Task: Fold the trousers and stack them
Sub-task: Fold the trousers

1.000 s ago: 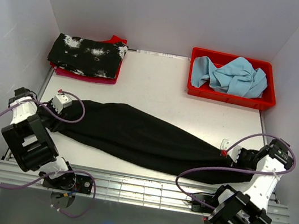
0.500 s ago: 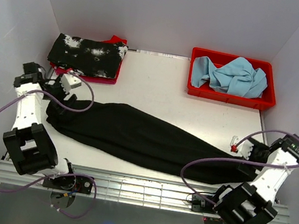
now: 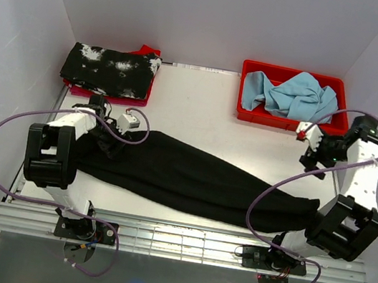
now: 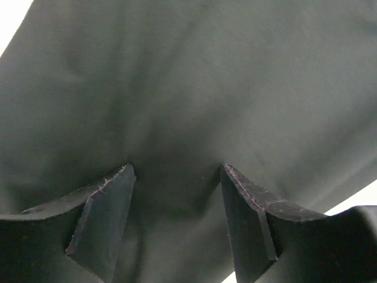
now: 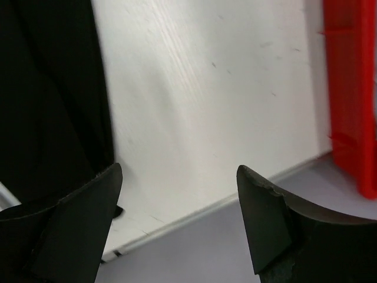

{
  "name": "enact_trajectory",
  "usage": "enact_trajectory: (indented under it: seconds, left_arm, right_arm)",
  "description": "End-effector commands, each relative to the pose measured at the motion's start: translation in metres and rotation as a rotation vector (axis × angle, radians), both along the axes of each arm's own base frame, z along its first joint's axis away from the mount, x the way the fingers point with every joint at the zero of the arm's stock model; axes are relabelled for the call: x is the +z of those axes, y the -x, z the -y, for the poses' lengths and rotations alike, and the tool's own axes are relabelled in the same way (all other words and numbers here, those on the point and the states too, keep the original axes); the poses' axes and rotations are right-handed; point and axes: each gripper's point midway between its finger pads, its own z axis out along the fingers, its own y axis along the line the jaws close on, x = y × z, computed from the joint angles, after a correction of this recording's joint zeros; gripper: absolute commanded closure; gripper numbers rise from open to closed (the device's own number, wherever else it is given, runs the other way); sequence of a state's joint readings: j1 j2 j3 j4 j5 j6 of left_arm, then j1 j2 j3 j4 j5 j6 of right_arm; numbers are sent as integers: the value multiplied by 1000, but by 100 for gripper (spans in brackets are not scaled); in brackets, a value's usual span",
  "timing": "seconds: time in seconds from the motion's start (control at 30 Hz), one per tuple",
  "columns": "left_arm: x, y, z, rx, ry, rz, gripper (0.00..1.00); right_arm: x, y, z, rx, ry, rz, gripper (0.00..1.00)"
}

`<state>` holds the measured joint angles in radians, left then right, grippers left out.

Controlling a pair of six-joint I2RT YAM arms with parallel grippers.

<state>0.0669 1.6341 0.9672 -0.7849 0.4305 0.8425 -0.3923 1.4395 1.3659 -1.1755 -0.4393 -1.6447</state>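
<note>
Barely begun: only a lengthwise fold so far in the trousers (image 3: 190, 178), full-length across the worktop (image 3: 202, 107). Left gripper (image 4: 177, 171) over the trousers' left end, jaws apart; right gripper (image 5: 177, 171) off their right end, jaws apart, empty.

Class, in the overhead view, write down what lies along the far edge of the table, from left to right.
The black garment with white splotches → red bin, holding a light-blue cloth.
</note>
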Motion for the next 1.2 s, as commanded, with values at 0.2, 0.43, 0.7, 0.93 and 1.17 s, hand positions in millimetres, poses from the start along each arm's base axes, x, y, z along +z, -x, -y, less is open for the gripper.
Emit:
enact_trajectory:
  seconds: [0.2,0.43,0.7,0.93,1.17]
  left_arm:
    - [-24,3,-26,280,-120,-123,31]
    - [-27,13,-25,433,-71,-215,31]
    - [-16,0,-28,659,59,-272,29]
    - [-8,-15,-41,827,147,-287,29]
    - [9,-22,-39,778,181,-209,28]
  right_arm:
    - [-83,99,-81,-18,-35,-494,37]
    - [-127,101,-68,-28,122,-553,48]
    - [-150,1,-47,-105,260,-380,53]
    - [-139,-60,-78,-46,256,-272,55]
    - [-86,-57,-103,-75,102,-208,55]
